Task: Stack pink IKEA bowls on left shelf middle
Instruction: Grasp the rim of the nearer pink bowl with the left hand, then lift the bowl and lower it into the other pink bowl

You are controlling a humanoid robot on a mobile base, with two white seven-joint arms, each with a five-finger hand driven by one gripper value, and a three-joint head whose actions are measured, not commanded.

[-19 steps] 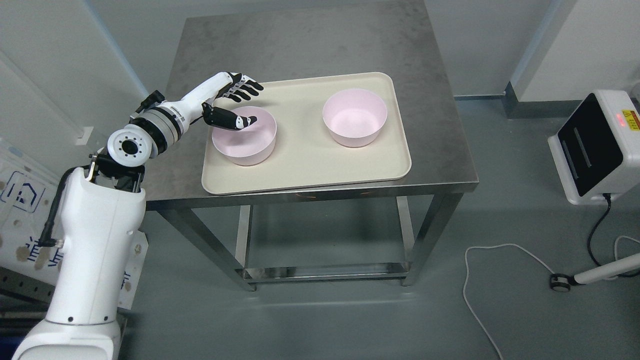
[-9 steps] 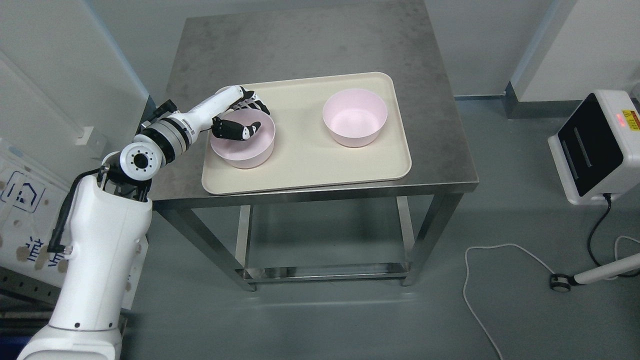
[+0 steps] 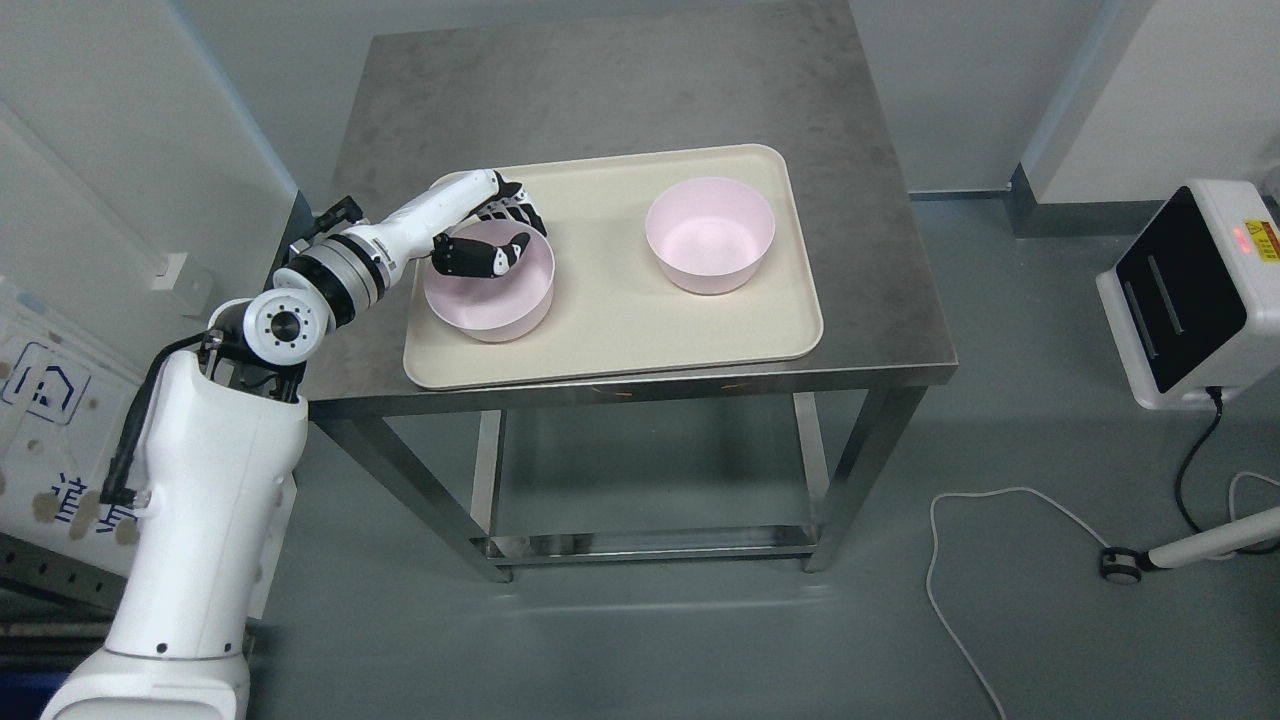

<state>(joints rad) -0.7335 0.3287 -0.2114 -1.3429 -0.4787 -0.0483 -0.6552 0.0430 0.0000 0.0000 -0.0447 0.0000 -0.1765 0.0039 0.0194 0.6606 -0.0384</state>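
Note:
Two pink bowls stand on a beige tray [image 3: 610,330] on a steel table. The left bowl [image 3: 490,290] is at the tray's left side, the right bowl [image 3: 710,235] at its back right. My left hand [image 3: 495,232] grips the left bowl's far-right rim: the thumb lies inside the bowl, the other fingers curl around the outside wall. The bowl looks slightly tilted. Whether it rests on the tray or is just off it I cannot tell. The right arm is out of view.
The steel table [image 3: 620,100] has bare room behind the tray. A white machine with a black panel [image 3: 1195,290] stands on the floor at right, with cables [image 3: 960,560] trailing on the floor. A white panel [image 3: 110,150] stands at left.
My left hand has closed on the left bowl's rim. The bowl has shifted and tipped slightly with the hand.

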